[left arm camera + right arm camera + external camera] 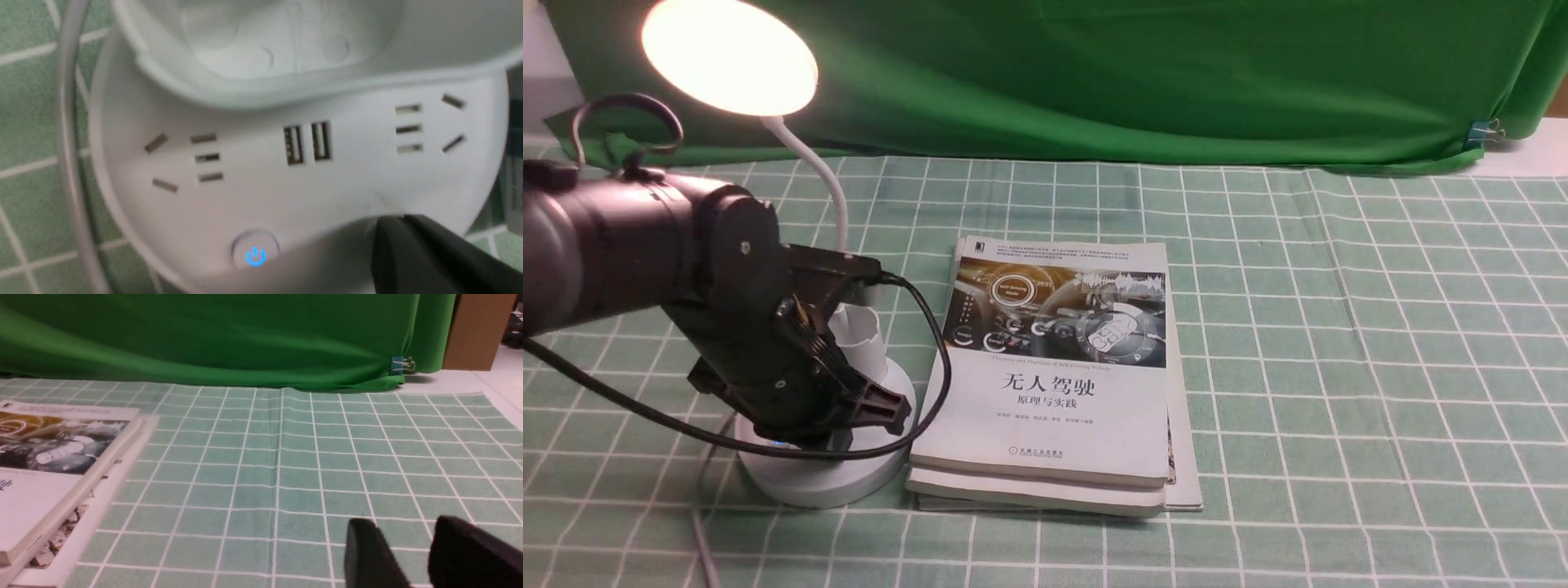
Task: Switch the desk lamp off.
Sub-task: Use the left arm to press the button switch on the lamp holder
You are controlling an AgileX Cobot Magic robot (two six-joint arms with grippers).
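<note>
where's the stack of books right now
In the front view, the stack of books lies near the middle of the checked cloth, just right of the lamp's round base.

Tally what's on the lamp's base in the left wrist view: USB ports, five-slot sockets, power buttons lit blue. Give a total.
USB ports: 2
Five-slot sockets: 2
Power buttons lit blue: 1
Total: 5

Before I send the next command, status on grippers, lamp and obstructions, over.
Left gripper shut, over lamp base. Right gripper open, away from lamp. Lamp head lit, power symbol glowing blue. Book stack beside base, not covering it.
</note>
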